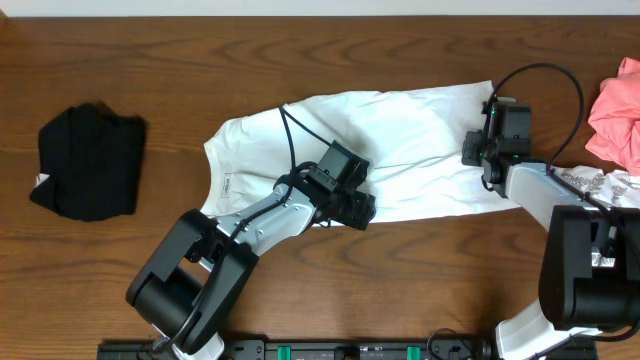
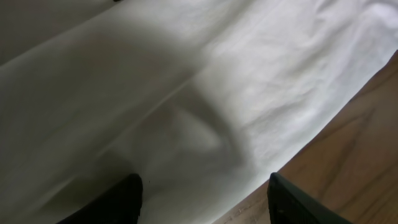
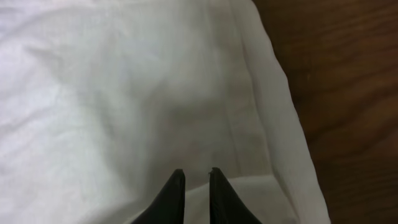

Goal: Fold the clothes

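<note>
A white T-shirt (image 1: pixel 400 150) lies spread across the middle of the wooden table (image 1: pixel 100 60), its collar end toward the left. My left gripper (image 1: pixel 362 210) hangs over the shirt's near edge, open. In the left wrist view its gripper (image 2: pixel 205 193) straddles the white T-shirt (image 2: pixel 217 74) where the hem meets bare wood. My right gripper (image 1: pixel 474 152) sits at the shirt's right end. In the right wrist view the gripper (image 3: pixel 197 174) shows a narrow gap between its fingers, just above a fold of the white T-shirt (image 3: pixel 124 93), with nothing bunched between them.
A folded black garment (image 1: pixel 90 160) lies at the far left. A pink garment (image 1: pixel 620 110) and a grey-patterned white cloth (image 1: pixel 600 185) sit at the right edge, beside the right arm's base. Cables loop over the shirt and the right arm.
</note>
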Robot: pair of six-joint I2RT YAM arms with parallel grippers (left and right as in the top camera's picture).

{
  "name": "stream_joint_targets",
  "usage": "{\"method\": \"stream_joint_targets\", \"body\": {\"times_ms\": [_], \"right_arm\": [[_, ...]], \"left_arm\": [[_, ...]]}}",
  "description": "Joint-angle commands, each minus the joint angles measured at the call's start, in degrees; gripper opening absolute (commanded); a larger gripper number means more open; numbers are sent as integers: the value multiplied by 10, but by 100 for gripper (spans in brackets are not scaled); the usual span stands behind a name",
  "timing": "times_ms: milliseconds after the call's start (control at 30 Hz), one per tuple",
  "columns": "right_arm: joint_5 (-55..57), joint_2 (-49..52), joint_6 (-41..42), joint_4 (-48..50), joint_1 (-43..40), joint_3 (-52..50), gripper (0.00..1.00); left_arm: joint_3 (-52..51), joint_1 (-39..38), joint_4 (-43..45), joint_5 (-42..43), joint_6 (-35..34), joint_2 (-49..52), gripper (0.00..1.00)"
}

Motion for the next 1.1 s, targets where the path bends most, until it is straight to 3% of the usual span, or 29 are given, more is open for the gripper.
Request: {"method": "stream_joint_targets", "body": {"times_ms": [0,333,567,1067], "right_arm": [[0,0,-6,-10,-4,0,15],[-38,-97,-23,-129,-2,21,18],[-57,-91,-22,-233,3,16,16],[-86,-15,-22,-237,5,9,16]], "left_arm": [[-6,3,-14,-5,-5,6,65],[-6,31,-14,-9,-3,-64,66],[-6,40,-28,-12,-3,-77,66],[-6,40,-125,-15,-3,-78,63]]}}
